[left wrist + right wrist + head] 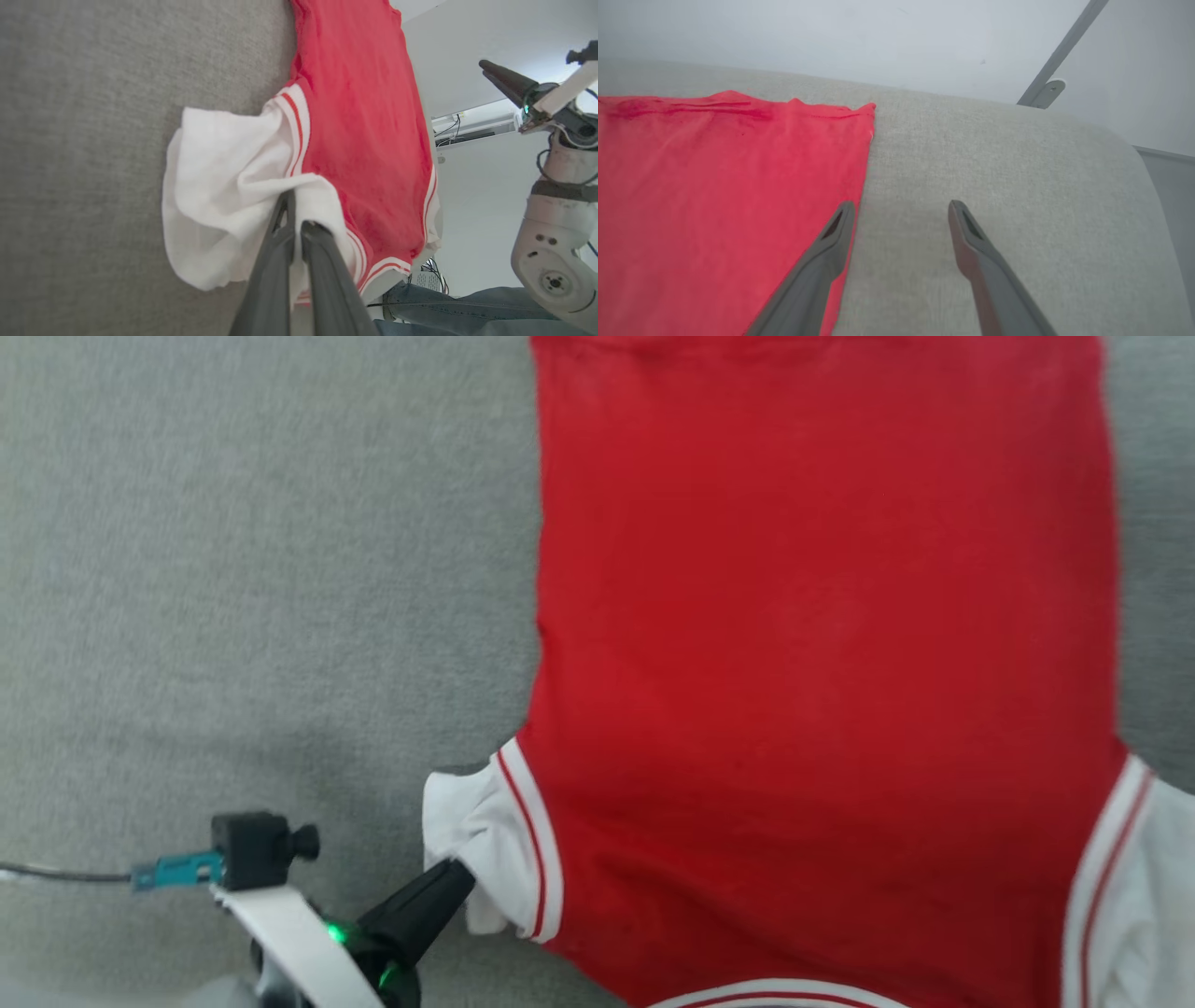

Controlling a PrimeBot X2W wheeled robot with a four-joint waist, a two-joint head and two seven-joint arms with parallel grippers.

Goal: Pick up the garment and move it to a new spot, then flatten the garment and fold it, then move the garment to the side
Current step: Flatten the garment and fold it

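**Head view: left gripper (456,879) pinches the garment (822,616)**

We see the garment lying flat on the soft grey seat (233,569). Its red body runs from 12 o'clock down to 6 o'clock, a bit over to the 3 o'clock side. At 7 o'clock the left gripper is clamped tight on the white sleeve (471,831). In the left wrist view we see the two dark fingers (322,261) pressed together, with white cloth caught between them. At 5 o'clock in that view is a person's leg in blue jeans (467,308).

In the right wrist view the right gripper (901,212) has its fingers spread wide, with nothing between them. It is over the grey seat, and its 9 o'clock finger is at the garment's red edge.
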